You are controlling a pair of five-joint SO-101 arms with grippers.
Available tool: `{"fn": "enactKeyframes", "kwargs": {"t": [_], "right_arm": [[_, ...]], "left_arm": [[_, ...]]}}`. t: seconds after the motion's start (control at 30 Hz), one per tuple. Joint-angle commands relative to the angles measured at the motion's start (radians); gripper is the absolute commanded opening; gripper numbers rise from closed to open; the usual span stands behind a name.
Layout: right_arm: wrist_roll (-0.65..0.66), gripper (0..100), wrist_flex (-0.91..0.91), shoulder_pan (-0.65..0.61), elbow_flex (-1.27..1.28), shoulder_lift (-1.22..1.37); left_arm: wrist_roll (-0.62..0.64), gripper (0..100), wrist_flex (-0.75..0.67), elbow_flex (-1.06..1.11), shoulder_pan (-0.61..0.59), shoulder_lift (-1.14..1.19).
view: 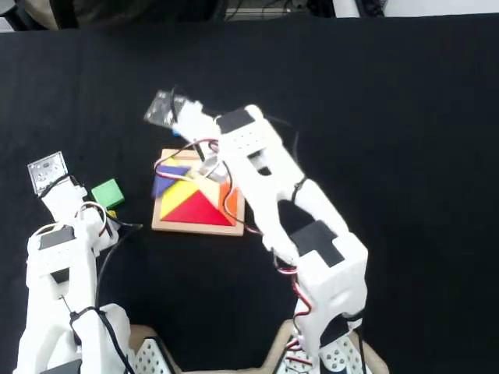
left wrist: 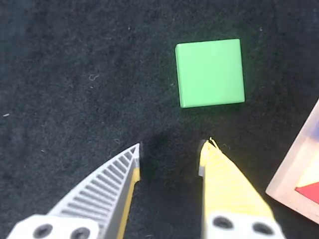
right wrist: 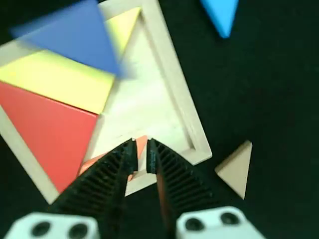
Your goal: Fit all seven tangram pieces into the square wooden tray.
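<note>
Black table (view: 390,93); green square (view: 107,192) slightly askew.

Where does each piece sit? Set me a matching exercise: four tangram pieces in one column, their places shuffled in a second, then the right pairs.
Pieces
1. green square
2. red triangle
3. orange piece
4. tan triangle

Places
A. in the tray, beneath the tips of the right gripper
B. on the table just outside the tray, by its corner
C. on the table in front of the open left gripper
D. flat inside the tray

Pairs: 1-C, 2-D, 3-A, 4-B
</note>
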Motion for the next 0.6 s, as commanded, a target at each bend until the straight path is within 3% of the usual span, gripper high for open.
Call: {"fn": "enactKeyframes", "kwargs": {"t": [0.0, 0.2, 0.43, 0.57], "right_arm": [[-0.051, 3.5, 0.035, 0.014, -0.070, -0.005], [-0.037, 3.8, 0.012, 0.008, -0.096, 0.019], [-0.009, 10.3, 0.009, -0.124, -0.114, 0.019], [-0.026, 14.5, 0.064, -0.048, -0.116, -0.036]], "left_arm": [[0.009, 20, -0.015, -0.056, 0.012, 0.000], [0.009, 20, -0.015, -0.056, 0.008, 0.000], [0.094, 20, 0.080, -0.154, -0.312, 0.000], [0.017, 20, 0.080, -0.202, -0.289, 0.002]]}}
